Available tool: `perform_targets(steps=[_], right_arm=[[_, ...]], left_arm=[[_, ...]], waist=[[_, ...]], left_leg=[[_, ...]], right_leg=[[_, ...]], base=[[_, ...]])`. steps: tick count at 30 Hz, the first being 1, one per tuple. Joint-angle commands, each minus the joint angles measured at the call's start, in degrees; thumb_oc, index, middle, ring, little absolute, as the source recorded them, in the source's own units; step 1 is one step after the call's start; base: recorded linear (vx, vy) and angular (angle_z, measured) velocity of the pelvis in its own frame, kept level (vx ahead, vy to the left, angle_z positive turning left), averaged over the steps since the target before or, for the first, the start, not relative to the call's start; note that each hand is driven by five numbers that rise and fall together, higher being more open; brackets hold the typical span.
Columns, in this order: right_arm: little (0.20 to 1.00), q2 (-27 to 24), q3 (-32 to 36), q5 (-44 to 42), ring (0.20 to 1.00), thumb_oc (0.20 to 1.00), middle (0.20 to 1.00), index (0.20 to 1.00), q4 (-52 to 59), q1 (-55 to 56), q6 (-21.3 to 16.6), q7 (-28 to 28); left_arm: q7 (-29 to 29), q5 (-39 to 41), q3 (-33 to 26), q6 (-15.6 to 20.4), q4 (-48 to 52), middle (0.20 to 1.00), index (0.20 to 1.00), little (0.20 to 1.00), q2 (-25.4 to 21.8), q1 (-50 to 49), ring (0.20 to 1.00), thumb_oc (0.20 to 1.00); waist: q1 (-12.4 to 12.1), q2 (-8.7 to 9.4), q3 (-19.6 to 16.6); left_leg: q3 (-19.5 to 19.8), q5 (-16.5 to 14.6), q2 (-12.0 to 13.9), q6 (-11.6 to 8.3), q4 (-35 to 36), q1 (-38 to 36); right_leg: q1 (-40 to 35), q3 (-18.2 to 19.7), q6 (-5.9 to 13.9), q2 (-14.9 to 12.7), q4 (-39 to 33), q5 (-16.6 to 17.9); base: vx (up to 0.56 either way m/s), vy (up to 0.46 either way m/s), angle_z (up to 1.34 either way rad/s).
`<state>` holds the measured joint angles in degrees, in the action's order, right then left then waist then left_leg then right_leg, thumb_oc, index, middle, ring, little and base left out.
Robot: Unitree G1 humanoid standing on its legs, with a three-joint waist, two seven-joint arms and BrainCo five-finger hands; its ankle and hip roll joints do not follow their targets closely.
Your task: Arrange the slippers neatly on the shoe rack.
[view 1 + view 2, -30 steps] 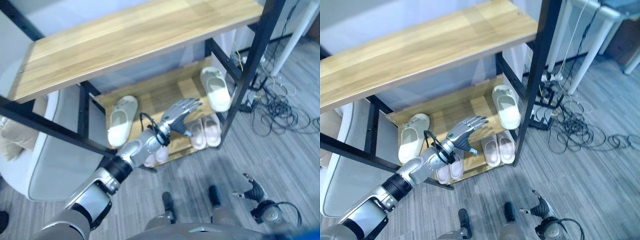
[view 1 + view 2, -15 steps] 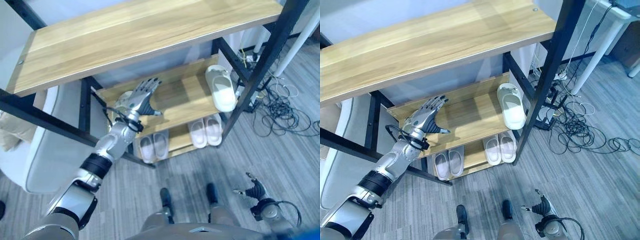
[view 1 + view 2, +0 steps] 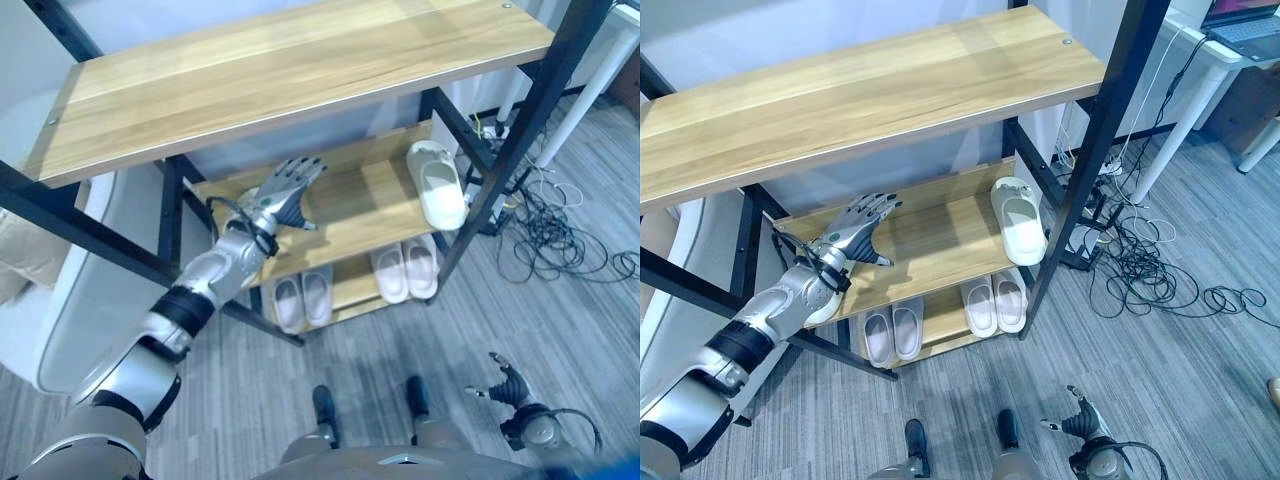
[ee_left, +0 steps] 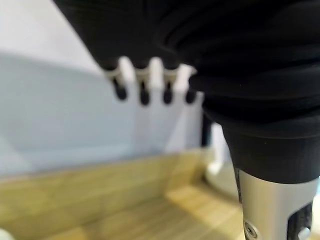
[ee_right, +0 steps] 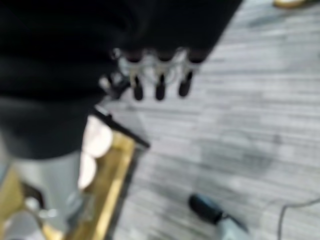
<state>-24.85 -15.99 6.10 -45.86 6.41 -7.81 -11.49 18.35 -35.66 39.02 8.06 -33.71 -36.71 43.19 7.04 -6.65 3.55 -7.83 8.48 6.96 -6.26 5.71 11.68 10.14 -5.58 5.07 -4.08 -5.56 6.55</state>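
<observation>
One left hand point(image 3: 285, 190) reaches over the middle shelf point(image 3: 350, 215), fingers straight, empty, probably lining up on the slipper hidden just under it. Far across lies the other white slipper point(image 3: 437, 183), against the frame post point(image 3: 500, 160). Between them, bare board for sliding. Right hand point(image 3: 508, 385) hangs low, fingers relaxed.

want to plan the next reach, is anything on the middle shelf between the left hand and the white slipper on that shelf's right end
Nothing visible. Bare wood of the middle shelf lies between the open left hand and the white slipper.
</observation>
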Motion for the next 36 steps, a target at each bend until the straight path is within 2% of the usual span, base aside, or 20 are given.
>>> perform_targets(steps=[1, 7, 12, 20, 28, 36], right_arm=[[1.000, -2.2, 0.5, -0.3, 1.000, 1.000, 1.000, 1.000, 3.6, -1.2, -1.6, -0.4], [1.000, -2.2, 0.5, -0.4, 1.000, 1.000, 1.000, 1.000, 3.3, -1.9, -1.5, -0.3], [1.000, -2.1, 1.0, -0.9, 1.000, 1.000, 1.000, 1.000, 3.3, -1.9, -0.9, 0.3], [1.000, -2.2, 0.5, -1.2, 1.000, 1.000, 1.000, 1.000, 4.3, -2.4, -1.0, 1.1], [1.000, -2.8, 0.4, -0.9, 1.000, 1.000, 1.000, 1.000, 5.7, -2.0, -1.1, 1.8], [1.000, -3.6, 0.5, -1.2, 1.000, 1.000, 1.000, 1.000, 6.6, -2.4, -1.2, 1.9]], left_arm=[[0.8, -0.7, -2.0, -0.5, -3.0, 1.000, 1.000, 1.000, -2.6, 8.6, 1.000, 1.000], [-0.1, 0.1, -1.5, -1.5, -5.1, 1.000, 1.000, 1.000, -4.5, 11.3, 1.000, 1.000], [-1.6, 0.9, -1.9, -3.1, -7.3, 1.000, 1.000, 1.000, -4.2, 12.9, 1.000, 1.000], [-0.6, 1.0, -3.9, -4.4, -10.4, 1.000, 1.000, 1.000, -6.1, 12.4, 1.000, 1.000], [0.1, 1.3, -5.5, -5.0, -9.6, 1.000, 1.000, 1.000, -9.6, 12.7, 1.000, 1.000], [0.4, 0.6, -4.3, -5.7, -9.0, 1.000, 1.000, 1.000, -12.3, 15.9, 1.000, 1.000]], waist=[[-0.1, -0.58, 3.0], [-0.2, 0.01, 3.6], [-0.6, 0.28, 4.4], [-1.3, 1.09, 5.7], [-1.7, 2.09, 6.5], [-1.8, 2.44, 7.7]], left_leg=[[2.8, -2.1, 0.0, -2.41, -0.7, 2.1], [2.5, -1.8, 0.2, -2.30, -0.7, 3.2], [2.7, -1.6, 0.3, -2.11, -0.7, 3.5], [3.1, -1.2, 0.3, -2.09, -0.7, 4.1], [3.5, -1.0, 0.4, -2.13, -0.7, 4.8], [3.4, -0.8, 0.4, -1.96, -0.7, 5.9]], right_leg=[[2.9, -0.3, 4.10, -3.5, 1.8, -4.1], [4.5, 0.1, 4.20, -3.5, 2.4, -3.9], [4.7, -0.2, 4.20, -3.6, 2.7, -4.0], [5.1, -0.6, 4.18, -3.7, 3.1, -4.1], [5.7, -1.1, 4.09, -3.8, 3.8, -4.2], [7.3, -0.7, 4.28, -3.8, 4.1, -3.8]], base=[[0.00, 0.000, 0.00], [-0.02, -0.003, -0.03], [-0.02, 0.005, -0.04], [0.00, 0.000, 0.00], [-0.01, 0.000, 0.01], [-0.01, 0.001, 0.02]])
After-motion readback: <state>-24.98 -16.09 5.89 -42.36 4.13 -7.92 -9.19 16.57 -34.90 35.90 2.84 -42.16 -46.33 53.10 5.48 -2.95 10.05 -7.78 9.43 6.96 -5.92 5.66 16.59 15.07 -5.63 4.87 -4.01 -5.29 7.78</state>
